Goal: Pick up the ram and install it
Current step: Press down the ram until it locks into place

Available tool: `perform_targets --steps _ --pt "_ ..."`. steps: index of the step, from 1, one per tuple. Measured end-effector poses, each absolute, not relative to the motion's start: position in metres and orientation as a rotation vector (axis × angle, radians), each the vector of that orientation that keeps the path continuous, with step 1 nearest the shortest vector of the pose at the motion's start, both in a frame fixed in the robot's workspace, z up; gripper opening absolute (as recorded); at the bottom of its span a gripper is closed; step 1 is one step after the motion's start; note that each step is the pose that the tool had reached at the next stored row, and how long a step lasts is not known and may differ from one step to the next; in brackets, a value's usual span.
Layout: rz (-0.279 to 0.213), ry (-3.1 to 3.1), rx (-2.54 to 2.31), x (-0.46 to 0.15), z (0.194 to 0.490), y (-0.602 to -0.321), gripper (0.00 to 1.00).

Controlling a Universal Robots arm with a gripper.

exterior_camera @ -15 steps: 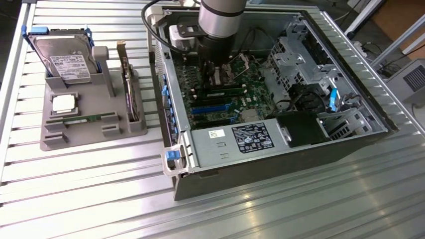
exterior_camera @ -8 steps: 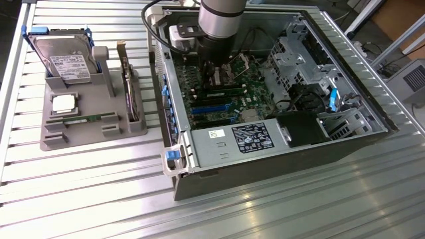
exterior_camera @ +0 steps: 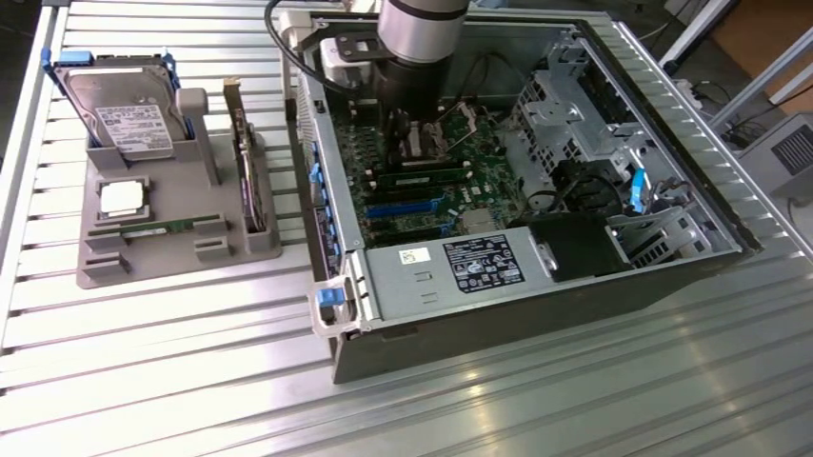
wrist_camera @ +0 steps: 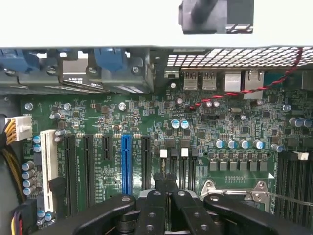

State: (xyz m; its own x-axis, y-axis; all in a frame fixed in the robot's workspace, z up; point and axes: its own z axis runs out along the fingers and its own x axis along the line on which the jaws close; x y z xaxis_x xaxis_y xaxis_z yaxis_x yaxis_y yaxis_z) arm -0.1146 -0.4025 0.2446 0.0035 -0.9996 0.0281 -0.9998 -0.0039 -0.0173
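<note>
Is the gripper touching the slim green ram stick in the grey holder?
Apart. The exterior view shows the slim green ram stick lying in the grey holder, while the gripper hangs inside the open computer case: a plain gap.

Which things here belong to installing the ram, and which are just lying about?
Job in hand: ram, lying on the holder; end effector, shut, over the motherboard.
Lying about: hard drive, CPU, card, all on the holder.
</note>
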Motion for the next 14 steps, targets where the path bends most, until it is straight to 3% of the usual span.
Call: perform_targets --steps 12,14 --pt "0.044 -2.209 2.217 -0.115 0.228 -0.403 0.10" --pt "0.045 -2.210 2.218 -0.115 0.244 -0.403 0.10"
